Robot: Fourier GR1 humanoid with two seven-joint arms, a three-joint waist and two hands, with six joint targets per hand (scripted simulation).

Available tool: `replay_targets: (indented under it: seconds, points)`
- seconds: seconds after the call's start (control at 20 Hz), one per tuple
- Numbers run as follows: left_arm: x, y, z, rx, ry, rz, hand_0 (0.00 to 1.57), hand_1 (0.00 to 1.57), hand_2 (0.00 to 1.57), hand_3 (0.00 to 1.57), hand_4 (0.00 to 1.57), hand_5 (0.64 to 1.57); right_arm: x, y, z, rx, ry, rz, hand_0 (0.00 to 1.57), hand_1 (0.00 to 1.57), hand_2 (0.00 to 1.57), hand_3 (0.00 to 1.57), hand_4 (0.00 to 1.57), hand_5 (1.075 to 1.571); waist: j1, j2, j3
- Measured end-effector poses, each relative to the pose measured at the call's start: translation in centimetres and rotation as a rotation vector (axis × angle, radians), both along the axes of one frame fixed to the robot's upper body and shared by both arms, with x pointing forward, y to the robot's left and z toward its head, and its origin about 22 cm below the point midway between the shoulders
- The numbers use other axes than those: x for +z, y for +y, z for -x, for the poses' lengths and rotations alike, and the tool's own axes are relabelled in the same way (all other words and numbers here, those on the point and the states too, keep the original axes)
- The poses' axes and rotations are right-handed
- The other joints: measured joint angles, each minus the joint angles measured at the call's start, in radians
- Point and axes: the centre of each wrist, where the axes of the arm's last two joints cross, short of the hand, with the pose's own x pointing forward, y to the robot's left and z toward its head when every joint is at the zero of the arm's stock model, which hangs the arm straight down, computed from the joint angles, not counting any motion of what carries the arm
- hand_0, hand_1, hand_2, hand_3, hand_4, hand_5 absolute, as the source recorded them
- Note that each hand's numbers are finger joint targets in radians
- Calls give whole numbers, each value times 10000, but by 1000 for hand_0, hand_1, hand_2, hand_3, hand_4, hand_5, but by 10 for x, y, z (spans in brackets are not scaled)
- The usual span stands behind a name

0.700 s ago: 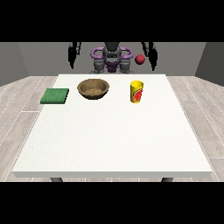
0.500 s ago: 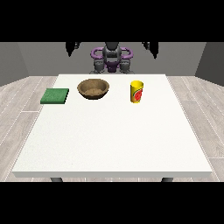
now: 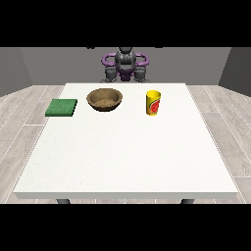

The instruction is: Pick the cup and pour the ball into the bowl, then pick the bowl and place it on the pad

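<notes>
Cup [image 3: 153, 102] upright on worktop [image 3: 125, 152], likely light, stiff, smooth; grasp mid-wall. Bowl [image 3: 104, 99] beside, pad [image 3: 62, 107] beyond. Fingers out of view; state untellable.

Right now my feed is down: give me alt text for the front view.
A white table holds a green pad, a brown bowl and a yellow cup in a row, left to right. The robot stands behind; no hands show.

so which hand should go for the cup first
Probably the robot's left. The cup stands at the view's right, on that arm's side, with the bowl at middle and the pad at the view's left. Neither hand shows now.
</notes>
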Motion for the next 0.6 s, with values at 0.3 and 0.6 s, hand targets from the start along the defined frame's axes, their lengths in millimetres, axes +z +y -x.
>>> replay_targets:
  seconds: [0.3, 0.6]
  points:
    - [13, -1, 9, -472, 10, 427, 0, 0, 0, 0, 0, 1518, 28, 56, 9, 189, 208, -127, 0, 0, 0, 0, 296, 1569, -144, 454, 16]
    - [47, 6, -22, -385, -2309, -58, 0, 0, 0, 0, 0, 1507, 64, 61, -14, 528, -1886, 464, 0, 0, 0, 0, 0, 1569, -648, 3218, 20]
